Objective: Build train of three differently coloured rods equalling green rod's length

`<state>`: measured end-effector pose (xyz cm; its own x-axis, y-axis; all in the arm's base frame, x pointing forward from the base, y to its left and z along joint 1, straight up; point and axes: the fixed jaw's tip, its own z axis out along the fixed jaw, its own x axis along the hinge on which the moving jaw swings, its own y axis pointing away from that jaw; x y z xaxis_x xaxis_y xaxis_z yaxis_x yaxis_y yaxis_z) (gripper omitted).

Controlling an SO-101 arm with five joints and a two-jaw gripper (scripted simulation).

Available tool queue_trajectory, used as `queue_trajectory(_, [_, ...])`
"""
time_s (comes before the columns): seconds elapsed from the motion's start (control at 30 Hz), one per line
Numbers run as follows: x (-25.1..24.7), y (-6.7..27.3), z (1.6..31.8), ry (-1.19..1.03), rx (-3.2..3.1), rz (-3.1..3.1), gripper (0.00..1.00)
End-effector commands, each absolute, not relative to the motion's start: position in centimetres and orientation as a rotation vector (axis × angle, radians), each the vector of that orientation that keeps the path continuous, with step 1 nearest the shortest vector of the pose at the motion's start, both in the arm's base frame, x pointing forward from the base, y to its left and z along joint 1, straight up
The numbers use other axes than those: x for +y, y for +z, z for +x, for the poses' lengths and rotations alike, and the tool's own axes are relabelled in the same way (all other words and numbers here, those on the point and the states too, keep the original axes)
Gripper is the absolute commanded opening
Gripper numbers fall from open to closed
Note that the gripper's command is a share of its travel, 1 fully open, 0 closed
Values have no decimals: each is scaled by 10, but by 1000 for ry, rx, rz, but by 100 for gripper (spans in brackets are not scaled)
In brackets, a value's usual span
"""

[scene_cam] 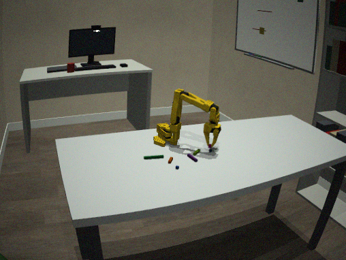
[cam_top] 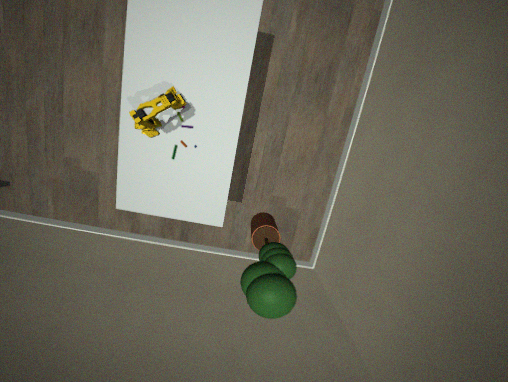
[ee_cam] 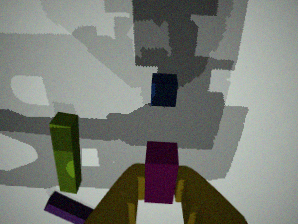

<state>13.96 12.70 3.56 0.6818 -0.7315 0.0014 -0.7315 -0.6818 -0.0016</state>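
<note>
My gripper is shut on the magenta rod, held above the table. A blue rod lies on the table close by, ahead of the held rod in the wrist view, in the arm's shadow. The lime rod lies to the left in the wrist view. The purple rod lies near the lime rod's end, at an angle to it. The orange rod, another blue rod and the green rod lie apart.
The white table bears the arm and the rods. The arm's base stands near one long edge. The arm's shadow falls over the table around the lime rod and the nearer blue rod. The desk and potted plant stand away from the table.
</note>
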Motion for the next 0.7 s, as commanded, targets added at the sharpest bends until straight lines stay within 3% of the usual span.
queue_trajectory(0.0, [138, 51, 149, -74, 1190, -2788, 0])
queue_trajectory(0.67, [139, 34, 150, -74, 1190, -2788, 0])
